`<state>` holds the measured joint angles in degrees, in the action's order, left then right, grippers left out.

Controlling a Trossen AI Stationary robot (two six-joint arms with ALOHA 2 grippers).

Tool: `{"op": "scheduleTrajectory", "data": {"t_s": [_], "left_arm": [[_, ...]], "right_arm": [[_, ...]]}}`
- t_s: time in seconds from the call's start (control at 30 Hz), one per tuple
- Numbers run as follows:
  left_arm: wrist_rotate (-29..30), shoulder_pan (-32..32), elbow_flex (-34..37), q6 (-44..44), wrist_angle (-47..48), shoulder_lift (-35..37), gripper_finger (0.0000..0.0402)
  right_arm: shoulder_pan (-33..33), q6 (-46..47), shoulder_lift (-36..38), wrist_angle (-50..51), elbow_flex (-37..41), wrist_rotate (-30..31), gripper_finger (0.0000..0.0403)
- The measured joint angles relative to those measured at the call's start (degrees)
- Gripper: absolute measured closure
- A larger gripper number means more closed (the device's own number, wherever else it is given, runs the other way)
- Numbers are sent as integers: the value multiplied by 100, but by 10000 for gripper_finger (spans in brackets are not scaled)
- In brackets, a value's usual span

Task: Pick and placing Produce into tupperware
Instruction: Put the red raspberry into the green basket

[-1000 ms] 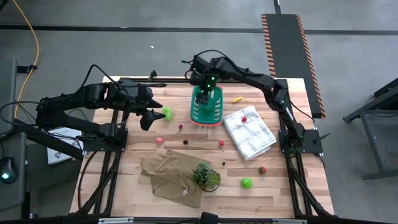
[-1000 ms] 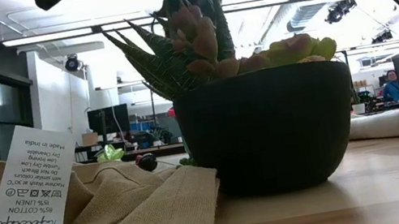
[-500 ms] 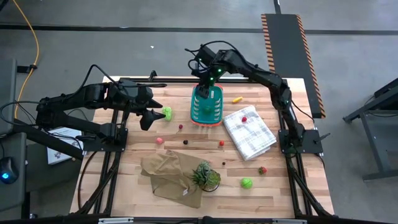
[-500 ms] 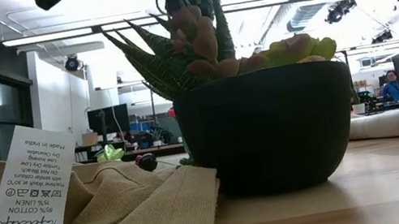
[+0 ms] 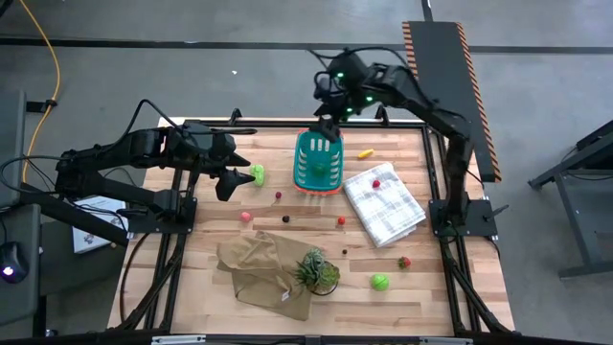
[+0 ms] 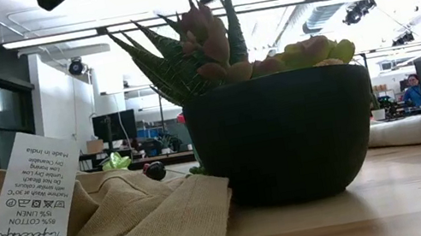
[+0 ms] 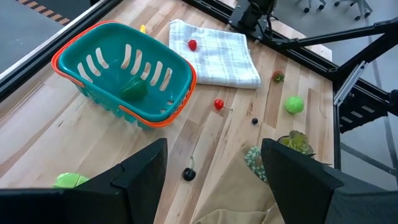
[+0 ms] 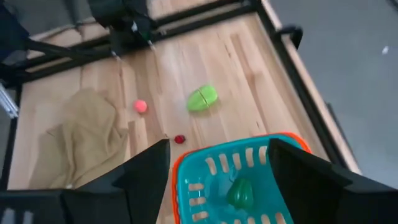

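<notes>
The teal basket (image 5: 319, 161) stands at the table's far middle, and a dark green piece (image 7: 134, 89) lies on its floor (image 8: 239, 193). My right gripper (image 5: 328, 127) hangs open above the basket's far end (image 8: 219, 149). My left gripper (image 5: 230, 182) waits open at the table's left (image 7: 213, 146), beside a light green lump (image 5: 257, 173). Loose on the wood lie a pink ball (image 5: 245, 217), small red and dark balls (image 5: 341, 220), a yellow piece (image 5: 365, 152), a red piece (image 5: 404, 262) and a green lump (image 5: 380, 281). One red ball (image 5: 376, 183) rests on the checked cloth.
A folded white checked cloth (image 5: 384, 202) lies right of the basket. A tan cloth (image 5: 261, 271) and a dark pot with a spiky plant (image 5: 315, 270) sit near the front edge; the pot (image 6: 283, 135) fills the low view. Bare wood lies between basket and plant.
My right gripper has risen from low over the basket and drawn back toward the table's far edge and slightly right. The dark green piece now shows lying inside the basket. My left arm has kept still.
</notes>
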<state>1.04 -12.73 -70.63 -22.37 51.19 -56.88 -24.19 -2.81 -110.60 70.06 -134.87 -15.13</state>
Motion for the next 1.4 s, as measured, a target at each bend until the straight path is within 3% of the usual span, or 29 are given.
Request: {"op": "scheduleTrajectory", "data": {"t_s": [0.3,0.63,0.77,0.97,1.23,1.4], "left_arm": [[0,0,0,0,-1,0,153],[0,0,0,-2,-1,0,153],[2,0,0,-1,1,0,153],[2,0,0,-2,1,0,153],[2,0,0,-2,-1,0,153],[2,0,0,-2,-2,0,153]], "right_arm": [[42,90,725,50,0,212,140],[299,89,870,175,235,539,141],[412,138,1105,-337,1127,562,150],[484,482,1959,-1705,3179,498,169],[471,1460,3296,-2804,5399,503,171],[471,2359,4120,-3151,6431,848,171]]}}
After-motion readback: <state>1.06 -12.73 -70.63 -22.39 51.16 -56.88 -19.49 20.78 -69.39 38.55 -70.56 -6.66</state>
